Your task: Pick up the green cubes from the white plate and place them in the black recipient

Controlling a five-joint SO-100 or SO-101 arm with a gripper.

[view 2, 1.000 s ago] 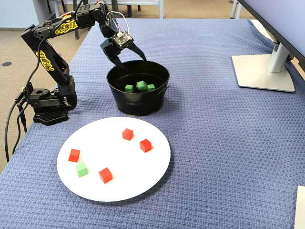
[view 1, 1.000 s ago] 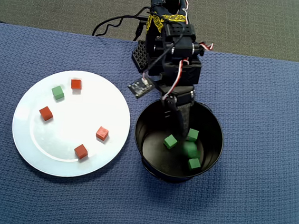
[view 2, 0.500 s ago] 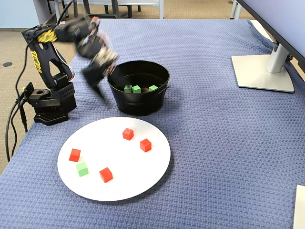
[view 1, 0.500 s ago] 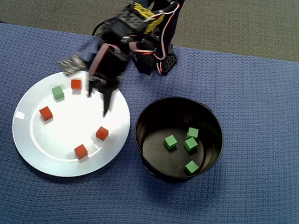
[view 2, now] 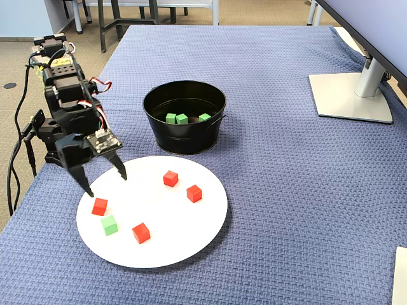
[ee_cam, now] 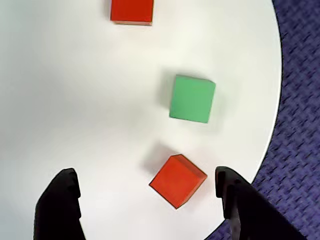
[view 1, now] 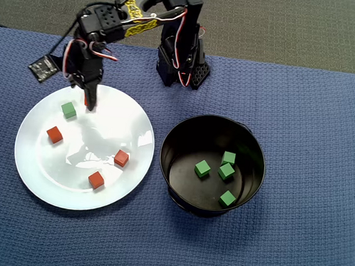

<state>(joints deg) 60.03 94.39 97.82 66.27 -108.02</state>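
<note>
From the fixed view, nearest me is the white plate [view 2: 191, 244], sitting toward the bench's near left corner, and I count just one green cube [view 2: 109, 225] left on it, close to the plate's left rim, with four red cubes [view 2: 194, 193] scattered around it that I mean to leave alone. My pincer [view 2: 103, 181] hangs over that left rim, empty, its jaws spread wide; in the wrist view the two dark fingertips [ee_cam: 60, 200] bracket a red cube [ee_cam: 177, 180], while the green one [ee_cam: 192, 99] lies just beyond it, apart from it and near the plate's edge. So I judge I'm lined up slightly short of the target and need to reach past the red cube before closing. Farther back, toward the middle of the bench, the black recipient [view 2: 184, 140] holds green cubes; the overhead view shows four of them [view 1: 226, 171] resting on its bottom. By my reckoning that makes four delivered and one pick-and-drop still to do.
</note>
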